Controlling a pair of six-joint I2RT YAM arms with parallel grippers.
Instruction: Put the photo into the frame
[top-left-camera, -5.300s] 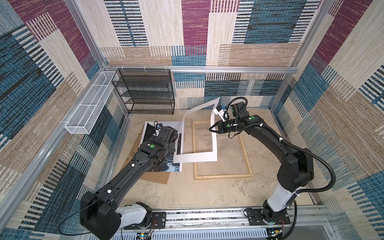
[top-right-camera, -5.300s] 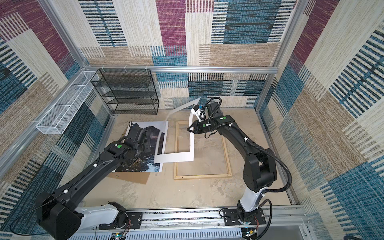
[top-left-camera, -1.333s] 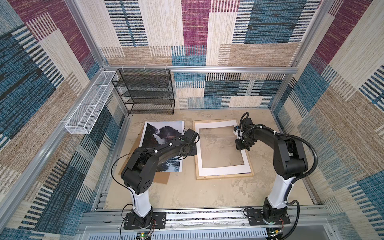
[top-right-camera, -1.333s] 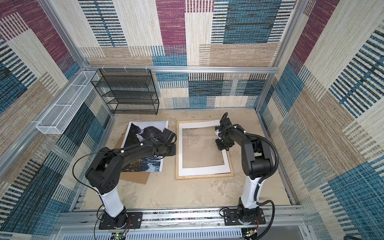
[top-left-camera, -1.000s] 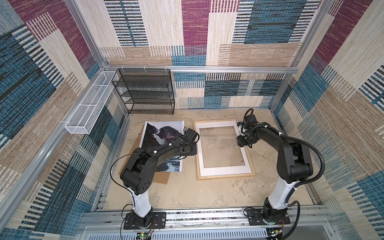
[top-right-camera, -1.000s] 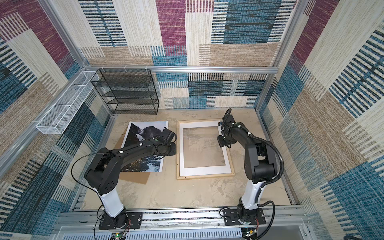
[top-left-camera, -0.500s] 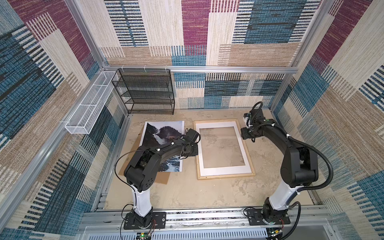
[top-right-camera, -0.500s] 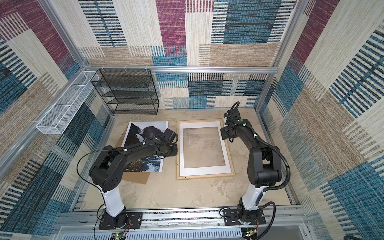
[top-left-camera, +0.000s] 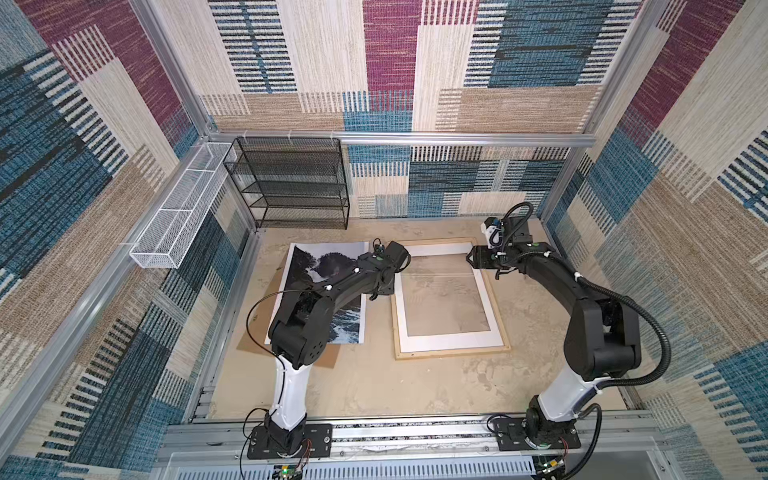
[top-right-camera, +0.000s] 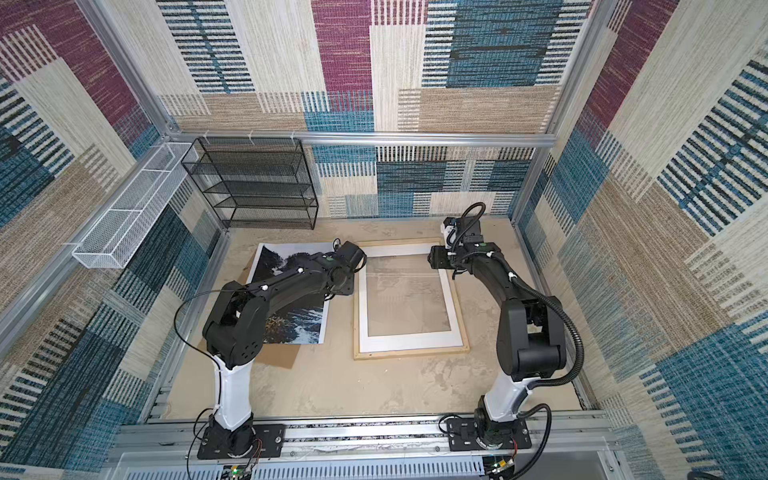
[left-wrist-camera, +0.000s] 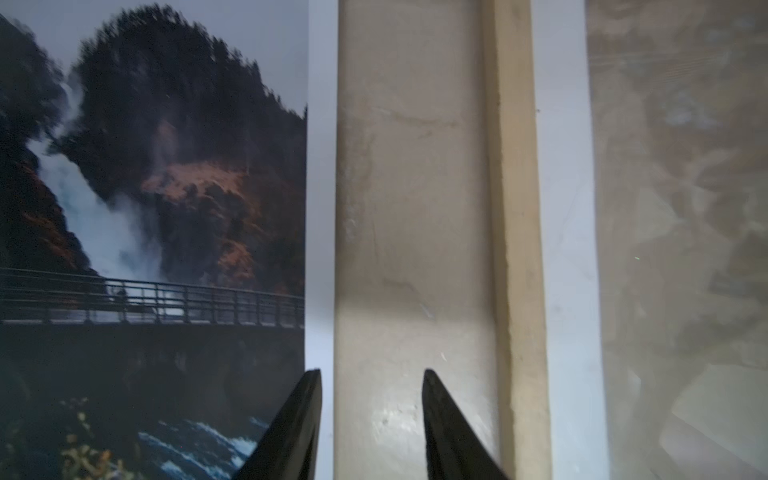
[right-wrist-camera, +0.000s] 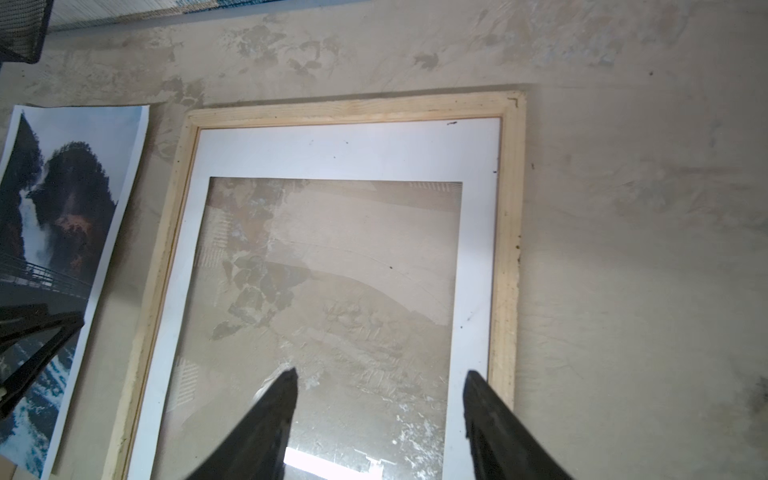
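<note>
The photo (top-left-camera: 328, 266) (top-right-camera: 286, 259) of a waterfall lies flat on the floor at the left, partly hidden under my left arm. To its right lies the pale wood frame (top-left-camera: 453, 353) (top-right-camera: 411, 354), with a white mat (top-left-camera: 449, 341) and clear glazing inside it. My left gripper (top-left-camera: 376, 296) (left-wrist-camera: 371, 374) is open and holds nothing. It hangs over the bare strip between the photo's white edge (left-wrist-camera: 320, 208) and the frame's rail (left-wrist-camera: 513, 208). My right gripper (top-left-camera: 469, 257) (right-wrist-camera: 380, 374) is open and empty above the mat's right side near the frame's far corner.
A brown backing board (top-left-camera: 253, 341) (top-right-camera: 279, 357) pokes out from under the photo. A black mesh shelf (top-left-camera: 291, 187) stands against the back wall. A white wire basket (top-left-camera: 178, 216) hangs on the left wall. Patterned walls close in on three sides.
The white mat, held up five seconds ago, now lies in the frame. My right gripper has moved to the right and down, over the frame's right side. My left jaws have spread wider.
</note>
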